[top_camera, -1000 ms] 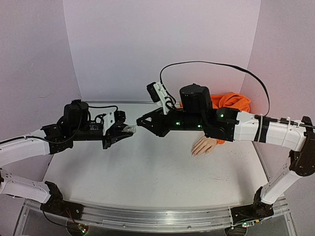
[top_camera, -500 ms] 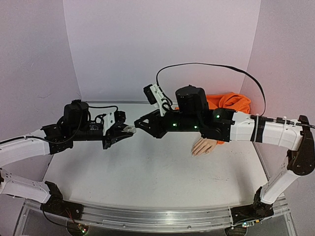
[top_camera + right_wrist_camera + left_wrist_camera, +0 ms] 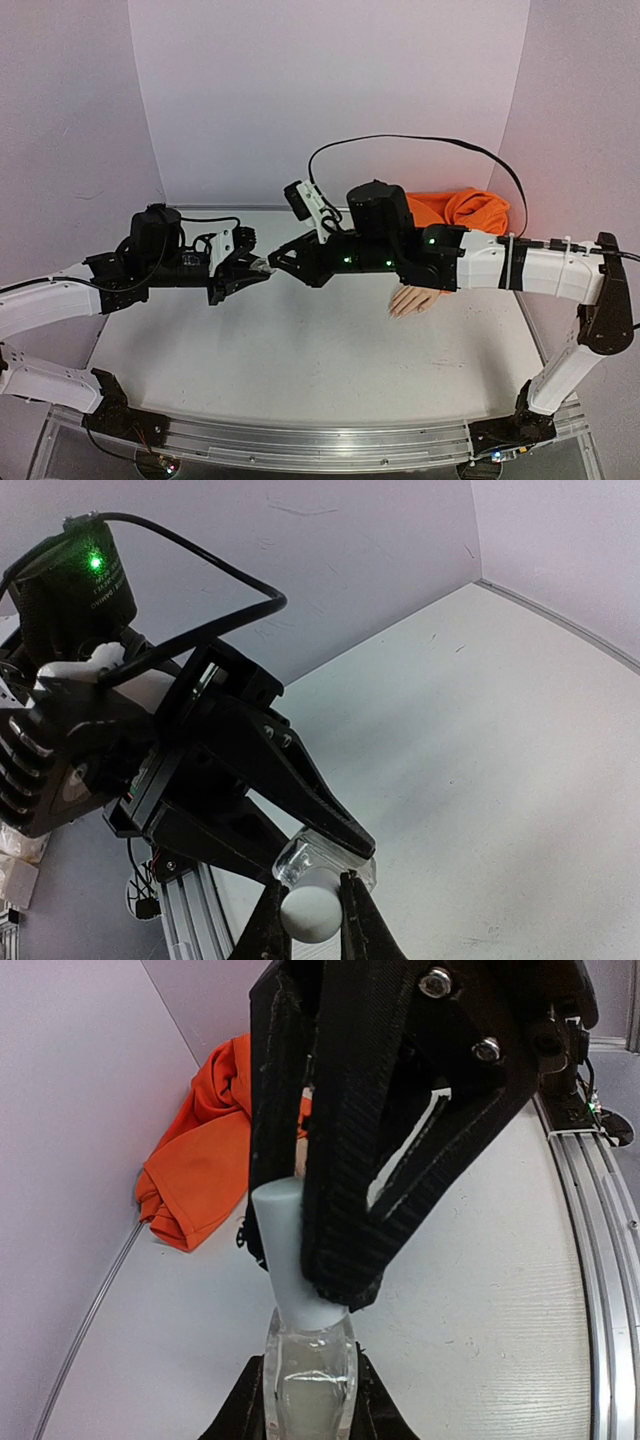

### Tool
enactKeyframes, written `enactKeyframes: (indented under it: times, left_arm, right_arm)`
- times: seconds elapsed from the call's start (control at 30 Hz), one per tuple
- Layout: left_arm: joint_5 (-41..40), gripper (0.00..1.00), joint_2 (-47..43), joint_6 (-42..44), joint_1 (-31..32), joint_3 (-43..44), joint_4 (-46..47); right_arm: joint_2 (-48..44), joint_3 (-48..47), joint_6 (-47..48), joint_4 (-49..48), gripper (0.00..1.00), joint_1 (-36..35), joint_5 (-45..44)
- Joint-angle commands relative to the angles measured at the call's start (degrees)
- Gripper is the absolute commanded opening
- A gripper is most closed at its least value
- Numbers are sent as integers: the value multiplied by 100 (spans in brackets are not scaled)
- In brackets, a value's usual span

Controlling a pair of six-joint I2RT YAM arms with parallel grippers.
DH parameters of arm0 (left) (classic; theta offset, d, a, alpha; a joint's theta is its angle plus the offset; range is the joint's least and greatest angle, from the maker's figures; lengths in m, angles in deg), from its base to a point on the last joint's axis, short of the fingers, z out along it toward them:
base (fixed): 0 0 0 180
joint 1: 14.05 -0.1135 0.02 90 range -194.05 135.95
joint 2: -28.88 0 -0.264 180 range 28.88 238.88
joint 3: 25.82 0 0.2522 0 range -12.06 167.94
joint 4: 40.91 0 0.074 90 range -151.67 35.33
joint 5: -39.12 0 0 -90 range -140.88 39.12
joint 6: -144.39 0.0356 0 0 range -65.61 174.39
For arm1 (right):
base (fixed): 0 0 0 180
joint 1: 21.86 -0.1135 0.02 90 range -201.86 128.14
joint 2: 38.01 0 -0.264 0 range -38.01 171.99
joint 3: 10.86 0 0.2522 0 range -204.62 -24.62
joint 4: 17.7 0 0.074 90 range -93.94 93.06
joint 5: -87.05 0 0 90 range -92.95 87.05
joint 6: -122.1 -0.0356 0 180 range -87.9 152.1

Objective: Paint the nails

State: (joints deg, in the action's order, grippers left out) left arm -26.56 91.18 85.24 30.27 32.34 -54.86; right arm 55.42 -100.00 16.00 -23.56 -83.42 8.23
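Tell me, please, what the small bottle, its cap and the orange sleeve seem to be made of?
The bottle looks like clear glass or hard plastic, glossy: one sees through it, and it shows highlights. Its cap seems smooth matte plastic, pale and opaque. The sleeve is soft matte orange fabric, lying in folds and creases.

The top view overlooks the table (image 3: 300, 360) from behind; close views past left hand (image 3: 308, 1405) and right hand (image 3: 310, 922) share one bottle (image 3: 308, 1372).
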Motion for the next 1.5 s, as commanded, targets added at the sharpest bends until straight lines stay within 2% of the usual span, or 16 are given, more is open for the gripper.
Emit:
enactKeyframes:
  times: [0.0, 0.13, 0.23, 0.3, 0.43, 0.7, 0.73, 0.83, 0.87, 1.0, 1.13, 1.2, 1.27, 1.47]
  left_arm:
    - [-1, 0, -151, -343, 16, 152, 331]
    - [-407, 0, -162, -629, 16, 121, 555]
    - [-610, 0, -190, -691, 23, 30, 728]
    - [-738, 0, -218, -694, 25, -26, 834]
    - [-1072, 0, -219, -631, 34, -85, 924]
    - [-1651, 0, -164, -926, 42, -50, 915]
    - [-1707, 0, -161, -920, 42, -48, 915]
    - [-1787, 0, -195, -914, 42, -67, 917]
    - [-1790, 0, -193, -914, 42, -70, 915]
    - [-1941, 0, -145, -1068, 38, -34, 902]
    - [-1856, 0, -66, -1194, 4, 19, 834]
    - [-1572, 0, -13, -1312, -50, 77, 775]
    - [-905, 0, 35, -1470, -157, 159, 753]
    - [2610, 0, 549, -2349, -307, 730, 768]
  right_arm:
    - [105, -215, 45, -262, 0, -40, 36]
    - [340, -278, -345, -307, 0, -48, -309]
    - [678, -233, -1113, -676, 0, -131, -629]
    - [1040, -358, -1831, -728, 0, -350, -1309]
    - [1867, -1081, -2786, -609, 3, -727, -1717]
    - [1200, -875, -2824, -626, 14, -621, -2254]
    - [1143, -876, -2802, -616, 17, -594, -2222]
    - [917, -785, -2690, -622, 40, -496, -2126]
    - [818, -704, -2625, -622, 51, -459, -2092]
    - [270, -311, -2259, -609, 72, -369, -2173]
    - [-396, 159, -1620, -572, 87, -257, -2163]
    - [-656, 343, -1214, -544, 91, -32, -1651]
    - [-830, 580, -665, -547, 91, 434, -769]
    - [-1133, 920, 819, -647, 87, 1274, 1839]
